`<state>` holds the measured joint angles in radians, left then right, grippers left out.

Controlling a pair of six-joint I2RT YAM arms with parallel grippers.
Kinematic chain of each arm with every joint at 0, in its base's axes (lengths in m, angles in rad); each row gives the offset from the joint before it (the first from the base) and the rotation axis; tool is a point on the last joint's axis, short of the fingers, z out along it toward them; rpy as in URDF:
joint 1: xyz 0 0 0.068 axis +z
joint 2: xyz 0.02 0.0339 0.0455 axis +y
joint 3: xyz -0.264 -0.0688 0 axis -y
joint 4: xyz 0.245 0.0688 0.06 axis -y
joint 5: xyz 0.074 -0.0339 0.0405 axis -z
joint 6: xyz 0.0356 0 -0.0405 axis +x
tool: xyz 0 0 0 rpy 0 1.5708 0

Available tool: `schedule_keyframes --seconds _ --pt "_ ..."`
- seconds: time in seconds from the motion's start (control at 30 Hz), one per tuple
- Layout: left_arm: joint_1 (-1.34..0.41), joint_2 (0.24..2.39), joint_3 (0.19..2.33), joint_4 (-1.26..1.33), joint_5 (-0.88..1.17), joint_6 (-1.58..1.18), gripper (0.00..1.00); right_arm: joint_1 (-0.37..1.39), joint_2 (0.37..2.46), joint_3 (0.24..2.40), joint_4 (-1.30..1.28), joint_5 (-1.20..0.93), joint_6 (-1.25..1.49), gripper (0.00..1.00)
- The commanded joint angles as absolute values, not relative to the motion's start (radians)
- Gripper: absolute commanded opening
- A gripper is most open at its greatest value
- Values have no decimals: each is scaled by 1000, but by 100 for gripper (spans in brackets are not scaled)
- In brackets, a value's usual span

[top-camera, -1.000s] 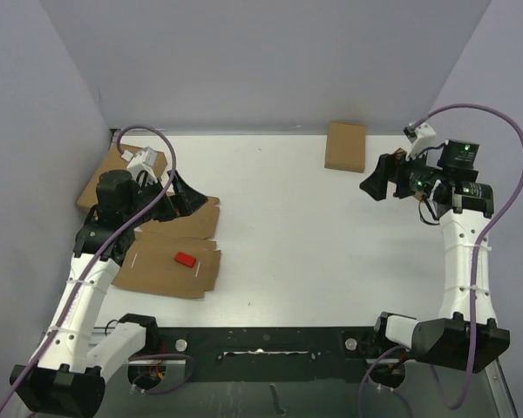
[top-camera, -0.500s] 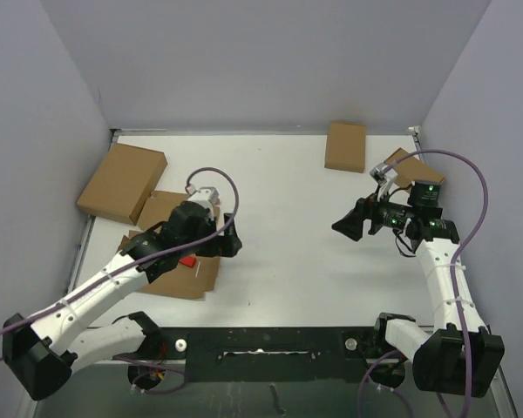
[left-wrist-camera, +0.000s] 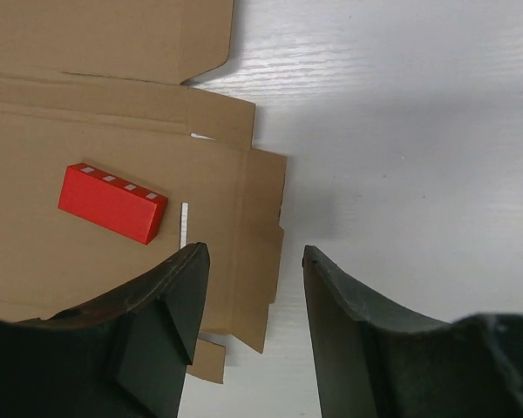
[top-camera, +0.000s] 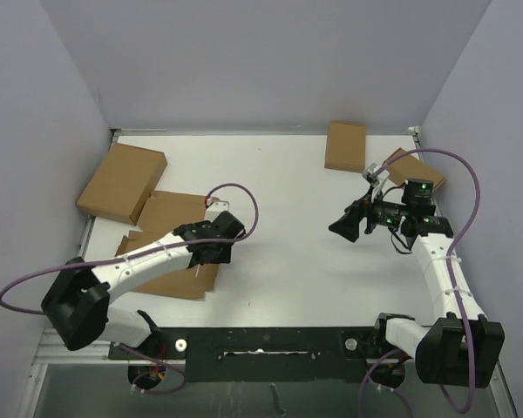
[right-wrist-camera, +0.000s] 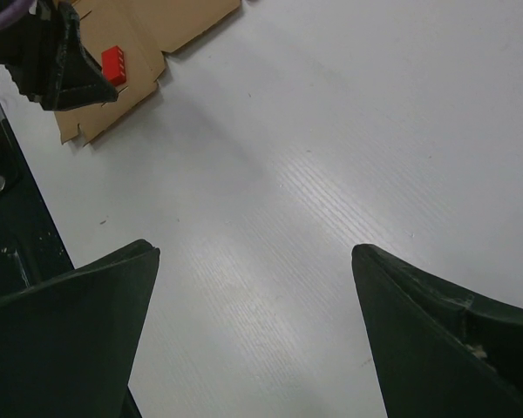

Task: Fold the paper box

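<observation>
Paper box (left-wrist-camera: 96, 131) is lying flat & unfolded on the left side of the desk (top-camera: 288, 174) w/ a red block (left-wrist-camera: 112, 202) sitting on one of its panels, prob meant to go inside once the sides are up. Left pincer (left-wrist-camera: 253, 257) hangs right over the box's right edge, jaws spread w/ nothing between them, looks lined up to get at that side flap imo. Right pincer (top-camera: 340, 228) is also spread & empty, hovering over bare desk well apart from the box, so prob just waiting its turn.
</observation>
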<state>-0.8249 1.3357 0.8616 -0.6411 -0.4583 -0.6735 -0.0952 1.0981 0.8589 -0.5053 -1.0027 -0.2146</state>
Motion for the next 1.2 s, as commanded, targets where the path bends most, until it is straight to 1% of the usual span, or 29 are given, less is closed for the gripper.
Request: schedule_keyframes --seconds 0.0,0.13,0.27,0.37,0.47,0.57,0.7,0.9,1.03,1.17 --pt "-864 1473 968 -795 -602 -757 47 -85 1104 889 -460 -987 -251 98" --pt "-874 1607 997 -897 -673 -847 49 -82 1119 893 -460 -973 -256 98" --pt "-884 1667 1025 -888 -681 -845 47 -76 1141 899 -463 -965 -260 98" --pt "-886 1680 1014 -831 -648 -819 43 -76 1144 898 -463 -955 -264 98" --pt "-890 1690 1009 -796 -617 -806 42 -76 1144 897 -463 -949 -267 98" --pt "-904 1683 1015 -778 -586 -779 44 -76 1144 894 -462 -945 -269 98" --pt "-932 1653 1016 -759 -568 -743 49 -74 1144 892 -460 -945 -270 98" --pt "-932 1628 979 -741 -578 -730 50 -74 1142 888 -459 -944 -272 98" --pt "-921 1639 966 -765 -624 -738 49 -74 1140 885 -457 -945 -272 98" --pt "-906 1652 945 -764 -635 -751 40 -73 1135 884 -457 -942 -272 98"
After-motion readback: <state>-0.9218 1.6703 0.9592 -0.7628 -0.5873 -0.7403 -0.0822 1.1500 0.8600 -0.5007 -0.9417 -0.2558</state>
